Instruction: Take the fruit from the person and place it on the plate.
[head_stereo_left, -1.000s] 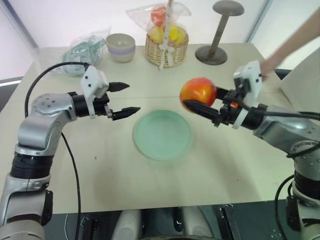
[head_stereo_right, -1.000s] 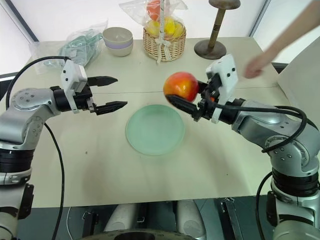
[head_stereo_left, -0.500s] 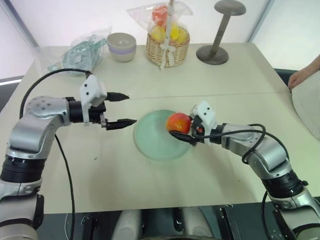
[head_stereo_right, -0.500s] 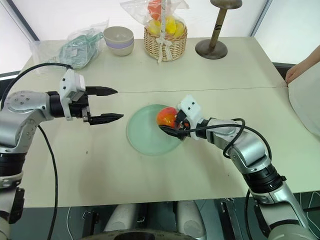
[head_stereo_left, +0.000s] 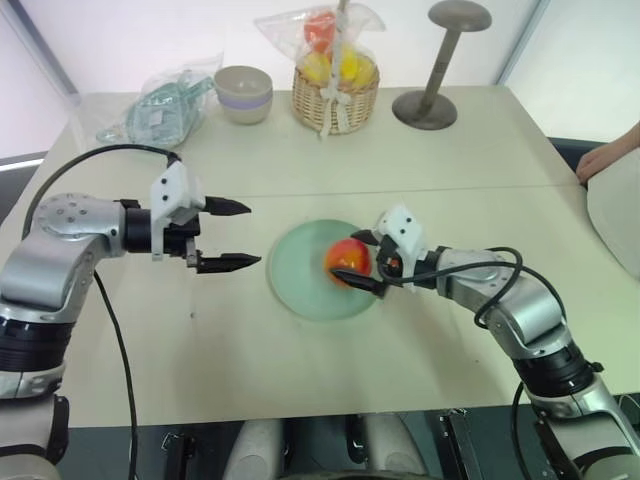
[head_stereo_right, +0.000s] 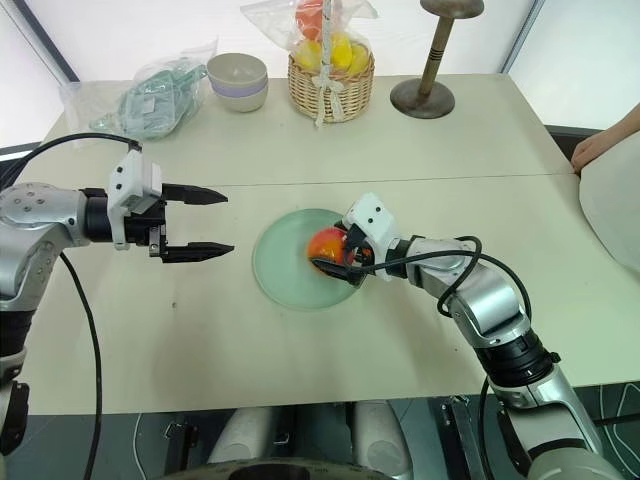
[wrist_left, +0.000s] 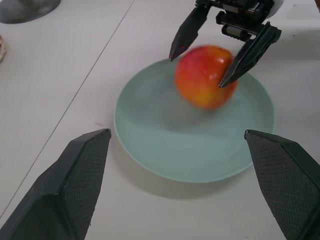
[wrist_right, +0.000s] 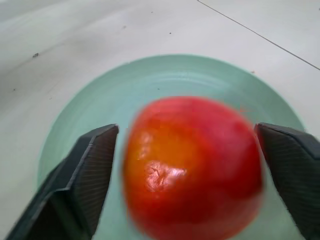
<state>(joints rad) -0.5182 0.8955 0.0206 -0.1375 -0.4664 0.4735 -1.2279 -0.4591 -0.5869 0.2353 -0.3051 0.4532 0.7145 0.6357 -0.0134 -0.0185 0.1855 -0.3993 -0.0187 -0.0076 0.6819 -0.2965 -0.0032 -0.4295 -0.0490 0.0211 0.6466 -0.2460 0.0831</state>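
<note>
The red-orange fruit (head_stereo_left: 346, 257) sits on the right half of the pale green plate (head_stereo_left: 298, 283) at the table's middle. My right gripper (head_stereo_left: 360, 263) is open, one black finger on each side of the fruit (wrist_right: 192, 167). A narrow gap shows between each finger and the fruit, which looks blurred. To the left of the plate (wrist_left: 165, 150), my left gripper (head_stereo_left: 250, 235) hovers open and empty, pointing at the fruit (wrist_left: 205, 76). The person's hand (head_stereo_left: 608, 160) rests at the table's far right edge.
At the back stand a wicker basket (head_stereo_left: 335, 95) of wrapped fruit, a small white-and-lilac bowl (head_stereo_left: 243, 93), a crumpled plastic bag (head_stereo_left: 165, 100) and a brown stand (head_stereo_left: 432, 100) with a round foot. Something white (head_stereo_left: 615, 215) lies at the right edge.
My right arm came down with the fruit from above the plate's right side onto the plate, and its jaws spread off the fruit. The person's hand drew back to the right edge.
</note>
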